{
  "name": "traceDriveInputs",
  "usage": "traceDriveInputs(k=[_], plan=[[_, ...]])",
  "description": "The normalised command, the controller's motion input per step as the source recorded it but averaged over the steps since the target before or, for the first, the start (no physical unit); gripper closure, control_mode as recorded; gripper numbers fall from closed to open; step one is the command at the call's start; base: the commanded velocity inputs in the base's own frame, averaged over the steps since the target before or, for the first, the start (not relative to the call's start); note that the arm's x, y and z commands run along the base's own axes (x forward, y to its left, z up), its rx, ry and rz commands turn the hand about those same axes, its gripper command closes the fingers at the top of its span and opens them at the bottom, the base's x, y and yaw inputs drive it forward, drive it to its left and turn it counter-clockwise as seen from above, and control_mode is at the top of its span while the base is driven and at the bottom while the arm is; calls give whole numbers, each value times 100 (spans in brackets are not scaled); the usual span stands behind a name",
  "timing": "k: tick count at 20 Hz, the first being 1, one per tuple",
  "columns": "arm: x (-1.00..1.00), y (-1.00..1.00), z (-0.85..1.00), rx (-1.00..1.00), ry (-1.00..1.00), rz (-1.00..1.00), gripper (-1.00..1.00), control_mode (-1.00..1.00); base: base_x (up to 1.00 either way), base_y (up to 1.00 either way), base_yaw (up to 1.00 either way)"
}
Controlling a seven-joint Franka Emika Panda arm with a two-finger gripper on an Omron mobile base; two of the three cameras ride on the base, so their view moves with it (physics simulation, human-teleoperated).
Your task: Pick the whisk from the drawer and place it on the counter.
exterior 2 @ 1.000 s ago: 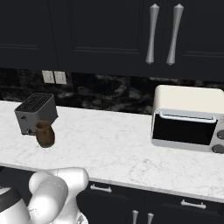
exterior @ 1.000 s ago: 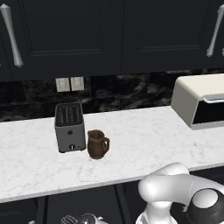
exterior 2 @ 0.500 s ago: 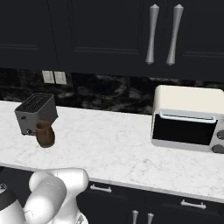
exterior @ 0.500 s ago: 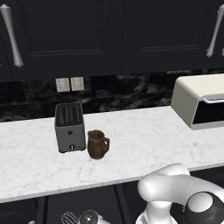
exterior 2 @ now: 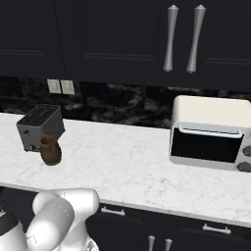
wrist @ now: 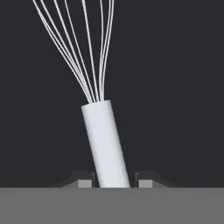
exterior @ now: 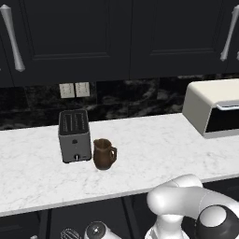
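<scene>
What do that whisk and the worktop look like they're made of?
The whisk seems to have thin, shiny metal wire loops on a smooth, matte, whitish handle, perhaps plastic or coated metal; the rendering leaves that open. The counter looks like polished white marble, judging by its faint grey veins.
</scene>
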Motion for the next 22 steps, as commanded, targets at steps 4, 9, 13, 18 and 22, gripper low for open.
traceDriveInputs(k=[4, 9, 13, 18, 22], plan=[[0, 11, 20, 0, 0, -3, 100, -100, 0, 0, 0], [0, 13, 58, 0, 6, -10, 100, -100, 0, 0, 0], [-2, 15, 64, 0, 13, -9, 100, -100, 0, 0, 0], [-8, 32, 73, -1, 13, -8, 100, -100, 0, 0, 0], [-22, 30, 93, -4, 21, -7, 100, -100, 0, 0, 0]])
